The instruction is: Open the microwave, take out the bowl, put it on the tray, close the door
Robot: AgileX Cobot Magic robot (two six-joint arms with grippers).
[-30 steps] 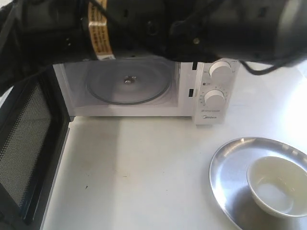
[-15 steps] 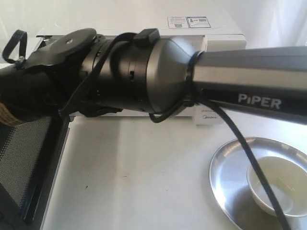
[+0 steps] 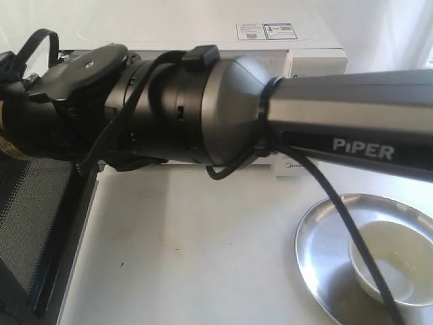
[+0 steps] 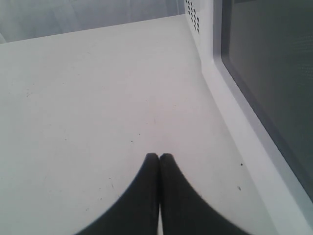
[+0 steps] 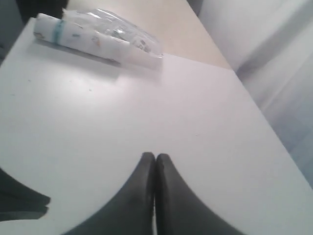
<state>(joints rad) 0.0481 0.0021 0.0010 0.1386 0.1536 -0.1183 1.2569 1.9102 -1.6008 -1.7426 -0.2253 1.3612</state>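
Note:
The white microwave (image 3: 203, 34) stands at the back, its door (image 3: 34, 223) swung open at the left with the mesh inner side showing. A dark arm marked PiPER (image 3: 270, 115) crosses in front and hides the cavity and knobs. The cream-white bowl (image 3: 406, 264) sits in the silver tray (image 3: 318, 250) at the front right. My left gripper (image 4: 159, 155) is shut and empty over the white table, beside the door's dark window (image 4: 274, 78). My right gripper (image 5: 155, 155) is shut and empty above bare table. Neither gripper's fingertips show in the exterior view.
A black cable (image 3: 352, 230) hangs from the arm across the tray and bowl. A plastic-wrapped roll (image 5: 93, 34) lies near a table edge in the right wrist view. Vent holes (image 4: 193, 14) mark the microwave's side wall past the door.
The arm has come down from the top of the exterior view and now covers the microwave's cavity and knobs, shifting slightly in the last half second. Bowl, tray and door have not moved.

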